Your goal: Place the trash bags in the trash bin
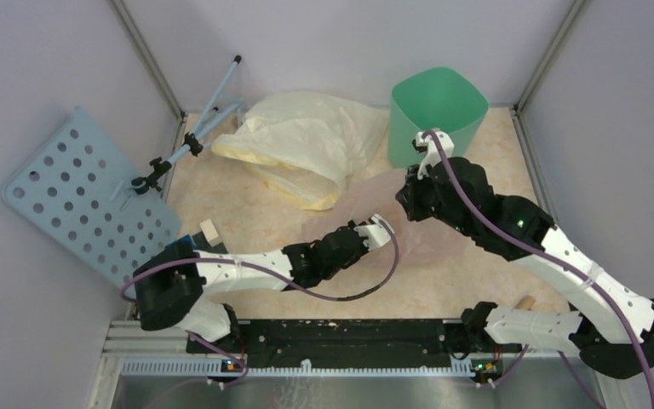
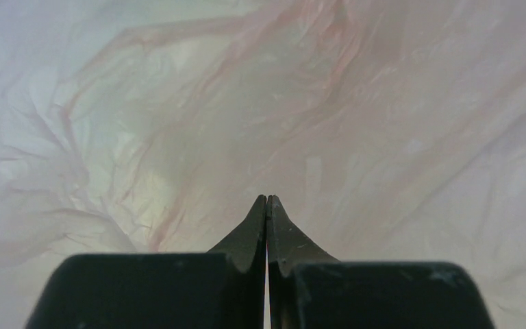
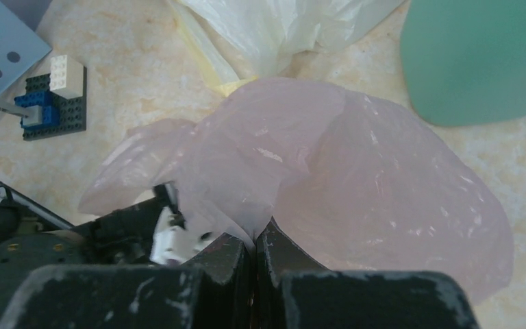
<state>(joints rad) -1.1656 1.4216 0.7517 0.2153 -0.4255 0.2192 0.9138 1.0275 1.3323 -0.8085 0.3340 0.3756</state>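
At the far left a pale-blue perforated plastic panel (image 1: 77,196) leans against the wall; just beside it, the right wrist view shows a small stack of black, blue and white toy bricks (image 3: 53,96) on the beige marbled tabletop (image 1: 247,204); the left gripper (image 2: 267,201) reaches to the middle of the table with its fingers pressed tight together, and crinkled pink film fills its camera's view; whether any film is caught between them I cannot tell; behind it lies a large, opaque pale-yellow plastic bag (image 1: 306,141), crumpled; the thin, translucent pale-pink plastic trash bag (image 3: 356,178) lies puffed up on the tabletop in front of the yellow bag, meeting its edge, draped over the left gripper's tip and outside the bin; the right gripper (image 3: 255,238) pinches a gathered fold of the pink bag; furthest right, the mint-green plastic trash bin (image 1: 437,111) with its rounded-square rim stands in the back right corner, just beside the pink bag.
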